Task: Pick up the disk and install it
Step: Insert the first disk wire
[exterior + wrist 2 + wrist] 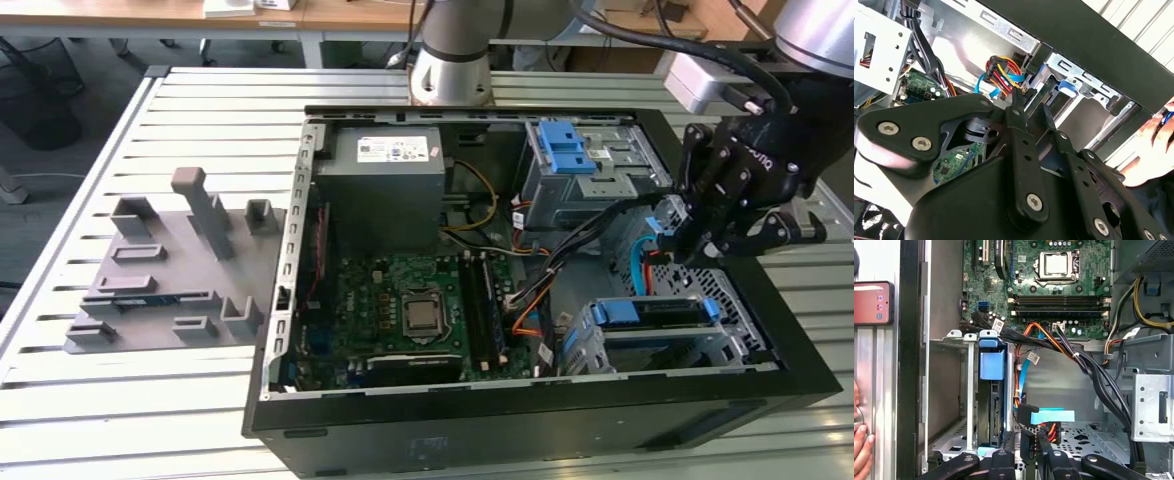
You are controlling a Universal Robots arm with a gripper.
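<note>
The arm (461,50) is a silver-grey tube with black cables (747,70) running along its wrist. Its end effector (727,190) is matte black, built of jointed linkage bars fastened with silver screws (1034,202).

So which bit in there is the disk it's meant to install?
Find the open black computer case on the slatted table. In its corner nearest the exterior view's right sits a metal drive cage. The disk stands in it, the slab clipped in a bright blue carrier, unlike the bare grey metal around it.

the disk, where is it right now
The disk sits in the lower metal cage at the exterior view's right, inside the computer case, just below the hand.
</note>
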